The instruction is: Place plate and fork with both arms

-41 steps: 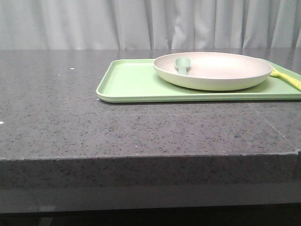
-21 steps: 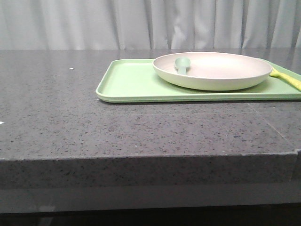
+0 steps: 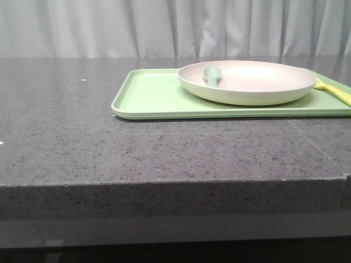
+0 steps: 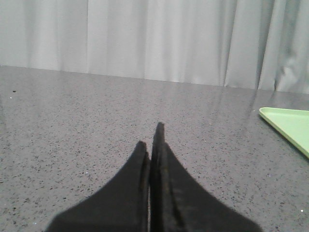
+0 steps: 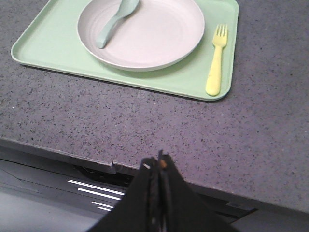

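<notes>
The cream-white plate (image 3: pixel 248 81) sits on a light-green tray (image 3: pixel 153 98) at the right of the grey table; it also shows in the right wrist view (image 5: pixel 145 31). A grey-green spoon (image 5: pixel 115 21) lies in the plate. The pale yellow fork (image 5: pixel 216 63) lies on the tray beside the plate; only a part of it (image 3: pixel 334 90) shows in the front view. My right gripper (image 5: pixel 157 162) is shut and empty, above the table's front edge, well short of the tray. My left gripper (image 4: pixel 150 137) is shut and empty over bare table, left of the tray's corner (image 4: pixel 287 123).
The grey speckled tabletop (image 3: pixel 109 142) has a front edge (image 5: pixel 58 152) with a drop below it. White curtains (image 3: pixel 164 27) hang behind the table.
The tray with the plate seems shifted very slightly left in the front view; otherwise nothing has visibly changed.
</notes>
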`<state>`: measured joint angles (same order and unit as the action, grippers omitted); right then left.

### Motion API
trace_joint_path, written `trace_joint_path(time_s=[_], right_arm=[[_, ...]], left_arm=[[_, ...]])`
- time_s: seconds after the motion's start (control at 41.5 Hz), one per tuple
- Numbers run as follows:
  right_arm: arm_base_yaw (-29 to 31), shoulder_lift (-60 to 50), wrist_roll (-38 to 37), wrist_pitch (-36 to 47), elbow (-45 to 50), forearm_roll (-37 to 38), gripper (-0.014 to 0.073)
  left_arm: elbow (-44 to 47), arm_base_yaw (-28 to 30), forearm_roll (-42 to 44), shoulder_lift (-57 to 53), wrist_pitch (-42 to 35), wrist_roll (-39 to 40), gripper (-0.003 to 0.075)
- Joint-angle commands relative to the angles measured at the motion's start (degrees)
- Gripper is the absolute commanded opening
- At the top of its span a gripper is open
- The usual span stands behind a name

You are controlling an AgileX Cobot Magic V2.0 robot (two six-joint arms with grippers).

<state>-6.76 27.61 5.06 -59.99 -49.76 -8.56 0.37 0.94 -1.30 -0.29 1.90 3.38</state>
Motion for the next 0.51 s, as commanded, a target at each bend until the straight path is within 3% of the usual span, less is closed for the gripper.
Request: trace_joint_path(time_s=[0.0, 0.482], right_arm=[[-0.07, 0.32, 0.20, 3.59, -1.08, -0.52, -0.0067], [-0.07, 0.32, 0.20, 3.59, -1.08, -0.52, -0.0067]], left_arm=[[0.20, -0.05, 0.35, -1.40, -5.16, 0.63, -0.0018], [0.20, -2.33, 1.30, -1.40, -4.82, 0.63, -0.0018]])
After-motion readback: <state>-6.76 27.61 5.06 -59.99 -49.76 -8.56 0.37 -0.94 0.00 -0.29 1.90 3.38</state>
